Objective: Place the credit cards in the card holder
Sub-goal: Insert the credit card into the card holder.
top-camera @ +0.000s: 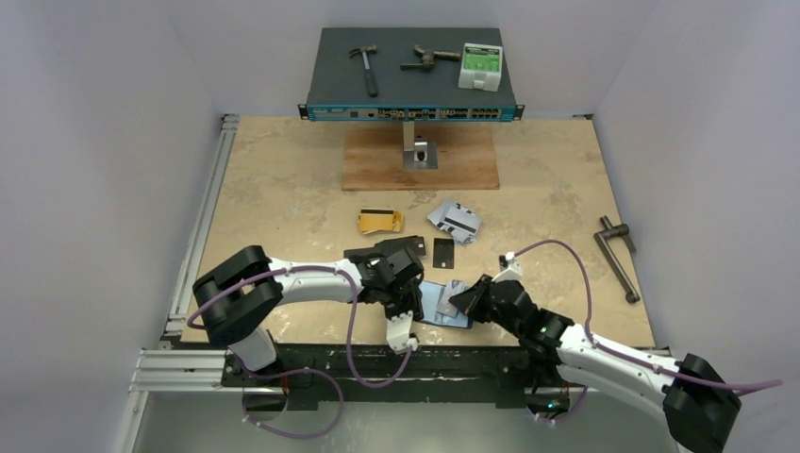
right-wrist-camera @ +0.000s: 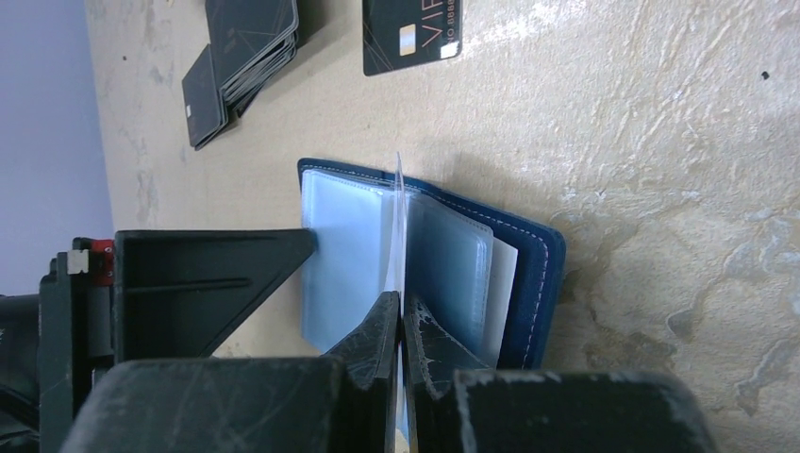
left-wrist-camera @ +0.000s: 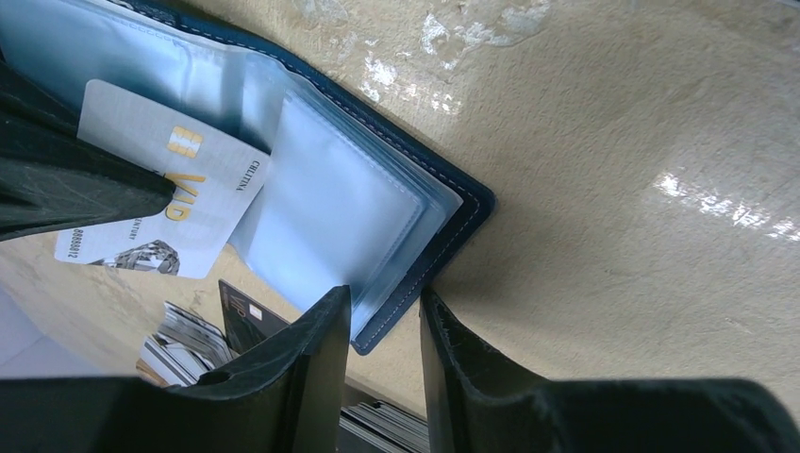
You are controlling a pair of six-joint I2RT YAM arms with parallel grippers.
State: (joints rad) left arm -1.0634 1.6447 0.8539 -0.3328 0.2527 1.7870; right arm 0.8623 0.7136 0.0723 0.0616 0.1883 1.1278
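The navy card holder (top-camera: 441, 317) lies open near the table's front, its clear sleeves up (left-wrist-camera: 443, 226) (right-wrist-camera: 542, 283). My right gripper (top-camera: 460, 298) (right-wrist-camera: 403, 307) is shut on a silver-grey credit card (left-wrist-camera: 203, 189) that stands on edge over the sleeves (right-wrist-camera: 398, 208). My left gripper (top-camera: 420, 304) (left-wrist-camera: 385, 307) is partly open at the holder's near corner. More credit cards lie behind: a gold pile (top-camera: 379, 221), a silver-grey pile (top-camera: 455, 220), a single black card (top-camera: 443, 250) (right-wrist-camera: 410, 36) and a black stack (right-wrist-camera: 250, 42).
A network switch (top-camera: 412, 111) at the back carries a hammer, a clamp and a green-white box. In front of it lies a wooden board (top-camera: 420, 160) with a metal bracket. A metal crank handle (top-camera: 615, 255) lies at the right. An aluminium rail (top-camera: 203, 217) runs along the left edge.
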